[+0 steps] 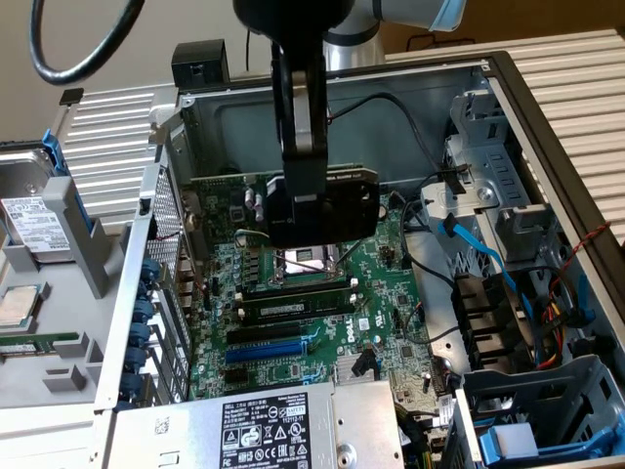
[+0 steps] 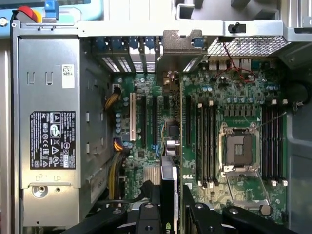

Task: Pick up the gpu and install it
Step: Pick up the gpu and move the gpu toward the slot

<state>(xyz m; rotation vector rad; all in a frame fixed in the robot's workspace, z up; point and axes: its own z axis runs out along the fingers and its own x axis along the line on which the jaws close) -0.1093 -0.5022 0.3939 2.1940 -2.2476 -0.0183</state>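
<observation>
Overhead, the gripper [image 1: 305,200] clasps the gpu [image 1: 356,200] above the motherboard [image 1: 381,293]. The card hangs on edge, presumably so its connector faces the expansion slots [image 2: 146,122].

Open PC case [image 1: 234,127] on slatted bench [image 1: 586,88], green motherboard [image 1: 381,303] inside, bare CPU socket [image 1: 308,262] mid-board. Grey power supply [image 1: 264,425] with black label, near end of case. Blue SATA cable [image 1: 479,244] by drive bays. Beside the case, exterior view's left: hard drive [image 1: 34,225], loose CPU [image 1: 20,306], RAM stick [image 1: 39,343] in grey holders.
</observation>
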